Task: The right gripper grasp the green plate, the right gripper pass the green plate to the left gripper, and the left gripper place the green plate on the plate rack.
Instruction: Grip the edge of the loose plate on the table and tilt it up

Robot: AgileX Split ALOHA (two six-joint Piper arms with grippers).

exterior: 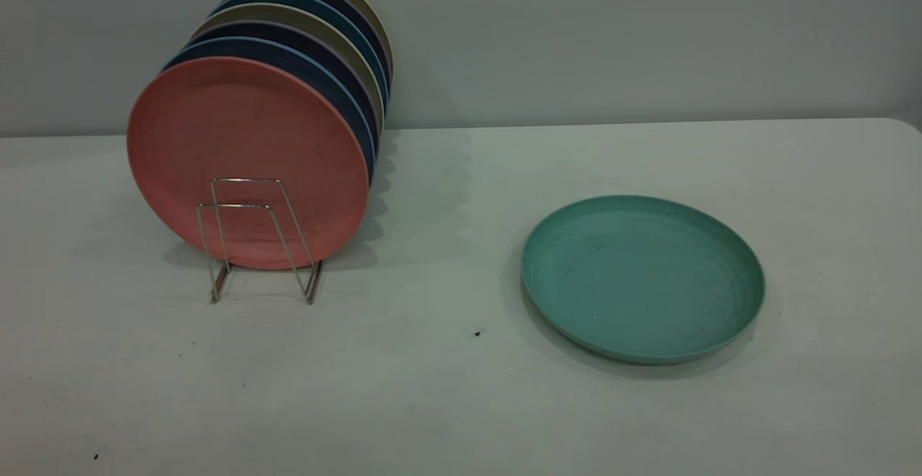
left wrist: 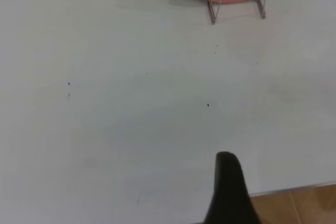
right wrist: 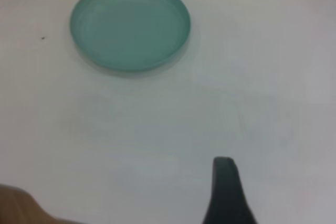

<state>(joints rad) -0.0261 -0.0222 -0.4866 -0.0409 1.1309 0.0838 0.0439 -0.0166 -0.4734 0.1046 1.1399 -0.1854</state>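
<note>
Exterior: green plate flat on the table toward its right edge, well apart from the plate rack and its salmon plate. Low rim, likely to slip when pinched. Left wrist: left gripper near the front edge, opening not discernible. Right wrist: right gripper likewise, green plate ahead.

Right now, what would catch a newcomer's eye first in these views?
A round matte mint-green plate lies flat and alone on the white table, to the exterior view's right. To the left, a thin silver wire rack holds a row of upright plates, a salmon-pink plate in front. Neither gripper is near them.
</note>
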